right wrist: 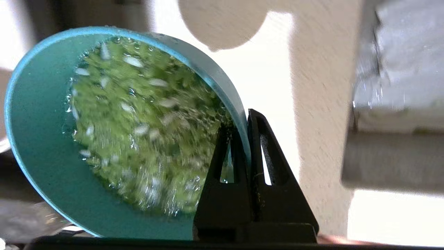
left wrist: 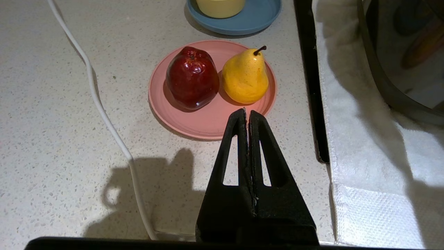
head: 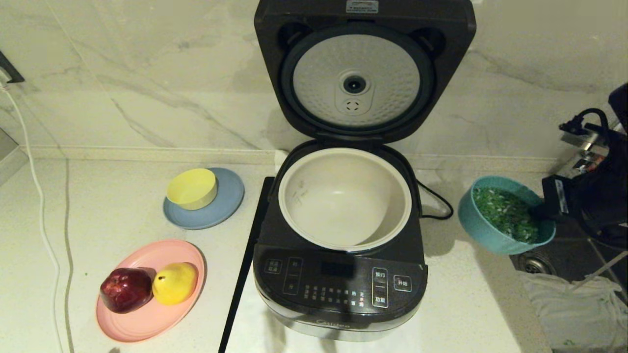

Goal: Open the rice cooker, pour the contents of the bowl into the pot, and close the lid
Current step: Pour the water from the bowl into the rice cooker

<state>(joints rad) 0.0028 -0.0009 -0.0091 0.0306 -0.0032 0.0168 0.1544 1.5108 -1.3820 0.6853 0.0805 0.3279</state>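
To the right of the rice cooker point(head: 341, 255), off the tabletop point(head: 98, 220) and above its right edge, the right gripper point(right wrist: 242, 119) holds the teal bowl point(head: 490, 230); its jaws are pinched on the bowl's rim, one finger inside and one outside; the bowl is tilted, its mouth turned up and toward the camera in the head view, and it is filled with bright green chopped bits point(head: 505, 213) flecked with white, none spilled over the rim; bowl and cooker are apart, with the black cord point(head: 436, 201) between them. The cooker stands on a white cloth point(left wrist: 364, 146) with its button panel toward the robot; the lid point(head: 363, 73) is swung up on its rear hinge and stands nearly upright against the marble wall, its dimpled silver underside facing forward; the cream-white inner pot point(head: 343, 201) sits in the cooker body, mouth up, with nothing in it. Left of the cooker a yellow bowl point(head: 192, 188) sits on a grey-blue plate point(head: 223, 211); whether anything is in it cannot be told; nearer the robot a pink plate point(head: 147, 318) carries a red apple point(head: 126, 289) and a yellow pear point(head: 175, 283), touching side by side, the pear's stem pointing away from the left wrist camera. The left gripper point(left wrist: 247, 114) hangs above the tabletop just short of the pink plate, jaws pressed together on nothing; a white cable point(left wrist: 104, 114) runs across the tabletop beside it.
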